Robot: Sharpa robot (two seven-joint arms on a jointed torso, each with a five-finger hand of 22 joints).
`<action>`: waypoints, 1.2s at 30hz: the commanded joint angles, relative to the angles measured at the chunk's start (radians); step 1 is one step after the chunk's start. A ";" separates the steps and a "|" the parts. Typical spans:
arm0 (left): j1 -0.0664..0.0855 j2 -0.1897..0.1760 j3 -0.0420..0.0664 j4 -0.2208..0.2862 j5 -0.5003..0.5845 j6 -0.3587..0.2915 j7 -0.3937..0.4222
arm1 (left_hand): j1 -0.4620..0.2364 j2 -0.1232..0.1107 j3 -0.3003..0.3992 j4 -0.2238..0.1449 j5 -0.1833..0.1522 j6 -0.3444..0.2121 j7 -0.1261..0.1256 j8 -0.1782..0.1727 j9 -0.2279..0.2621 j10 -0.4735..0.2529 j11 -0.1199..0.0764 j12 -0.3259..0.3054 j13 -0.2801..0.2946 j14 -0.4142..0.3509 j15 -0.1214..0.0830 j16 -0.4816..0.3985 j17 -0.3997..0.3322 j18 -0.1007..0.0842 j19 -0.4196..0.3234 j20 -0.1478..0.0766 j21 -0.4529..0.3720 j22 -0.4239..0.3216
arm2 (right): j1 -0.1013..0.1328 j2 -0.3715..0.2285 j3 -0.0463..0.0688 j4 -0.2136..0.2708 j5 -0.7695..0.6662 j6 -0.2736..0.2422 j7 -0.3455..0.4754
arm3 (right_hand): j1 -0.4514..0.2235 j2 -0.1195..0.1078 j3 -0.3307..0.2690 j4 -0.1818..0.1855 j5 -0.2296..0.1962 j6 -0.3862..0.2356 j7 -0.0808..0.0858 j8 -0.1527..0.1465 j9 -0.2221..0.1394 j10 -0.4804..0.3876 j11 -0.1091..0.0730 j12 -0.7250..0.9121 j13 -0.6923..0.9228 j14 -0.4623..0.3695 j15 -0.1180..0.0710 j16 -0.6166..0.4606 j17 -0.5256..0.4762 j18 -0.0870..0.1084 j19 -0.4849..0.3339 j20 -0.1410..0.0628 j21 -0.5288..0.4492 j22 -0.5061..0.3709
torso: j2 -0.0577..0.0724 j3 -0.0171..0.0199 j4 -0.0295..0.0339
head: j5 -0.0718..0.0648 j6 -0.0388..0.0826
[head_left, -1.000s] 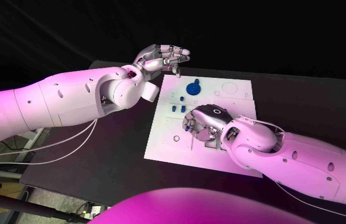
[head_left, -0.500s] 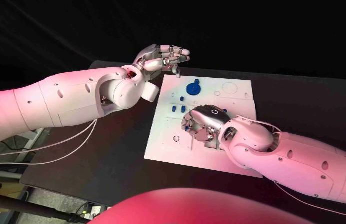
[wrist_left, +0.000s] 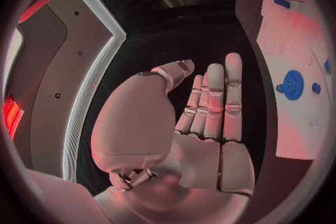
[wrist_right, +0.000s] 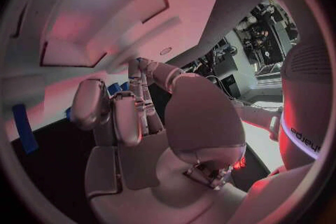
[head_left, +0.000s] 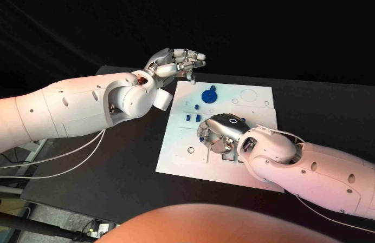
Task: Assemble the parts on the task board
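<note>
Two hands in view. My left hand (head_left: 175,63) hovers above the far left corner of the task board (head_left: 181,156), fingers (wrist_left: 223,95) straight, empty. My right hand (head_left: 221,132) hovers knuckles-up over the board's middle, fingers curled down; grasp cannot be told. A blue gear (head_left: 209,96) sits on the board's far part, small blue pegs (head_left: 192,117) nearer, on the white board.

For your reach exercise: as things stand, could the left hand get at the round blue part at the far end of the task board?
Probably yes: the left hand hovers open just beside the round blue part, with nothing between them.
</note>
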 commanded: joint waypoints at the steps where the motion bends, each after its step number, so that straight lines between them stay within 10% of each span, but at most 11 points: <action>1: 0.001 0.003 0.001 0.000 0.003 0.018 0.004 | -0.009 0.002 -0.003 -0.002 0.003 -0.007 0.029 0.003 0.001 -0.007 -0.002 0.004 0.001 -0.009 0.000 0.004 -0.001 0.007 0.001 0.008 -0.004 -0.002 | -0.006 -0.006 -0.005 -0.003 0.000 0.003 -0.014 | -0.012 -0.010 -0.004 0.004 0.007 -0.043 0.007 -0.032 -0.011 -0.027 0.014 -0.009 -0.004 0.038 0.013 0.006 -0.003 -0.006 -0.005 0.011 -0.009 -0.005 | -0.001 -0.0001 0.0008 | -0.001 0.000; 8: 0.001 0.000 0.001 -0.001 0.003 0.023 0.001 | -0.010 0.002 -0.003 -0.002 0.003 -0.010 0.030 0.003 0.002 -0.010 -0.001 0.006 0.001 -0.010 0.001 0.004 -0.002 0.007 0.000 0.008 -0.004 -0.002 | -0.004 -0.039 -0.004 0.020 -0.006 -0.046 -0.026 | -0.046 -0.049 -0.028 0.018 0.060 -0.078 0.008 -0.057 -0.015 -0.047 0.020 -0.006 0.002 0.035 0.020 0.008 -0.009 -0.003 -0.010 0.020 -0.021 -0.010 | -0.001 -0.0004 -0.0003 | 0.001 0.000; 21: 0.001 -0.001 0.001 0.000 0.003 0.022 0.000 | -0.011 0.009 -0.001 -0.001 0.004 -0.013 0.030 0.007 0.003 -0.015 -0.001 0.011 0.002 -0.011 0.001 0.007 -0.002 0.007 0.000 0.009 -0.004 -0.002 | 0.039 -0.149 0.010 0.123 0.006 -0.108 -0.025 | -0.050 -0.051 -0.038 0.028 0.065 -0.055 0.008 -0.047 -0.006 -0.050 0.019 0.002 0.007 0.034 0.018 0.011 -0.009 -0.004 -0.005 0.020 -0.018 -0.006 | -0.002 0.0002 -0.0006 | -0.017 0.000; 36: 0.001 -0.005 0.000 -0.001 0.002 0.024 0.001 | -0.011 0.010 0.000 -0.001 0.004 -0.014 0.031 0.008 0.003 -0.016 -0.001 0.013 0.002 -0.011 0.002 0.008 -0.002 0.007 0.000 0.009 -0.004 -0.002 | 0.158 -0.302 0.027 0.137 0.083 0.065 -0.023 | -0.051 -0.090 -0.149 0.060 0.039 -0.114 -0.003 -0.095 -0.006 -0.241 0.042 -0.045 -0.051 0.012 0.038 -0.022 -0.085 0.023 -0.077 0.037 -0.157 -0.106 | -0.003 -0.0008 -0.0041 | -0.065 0.034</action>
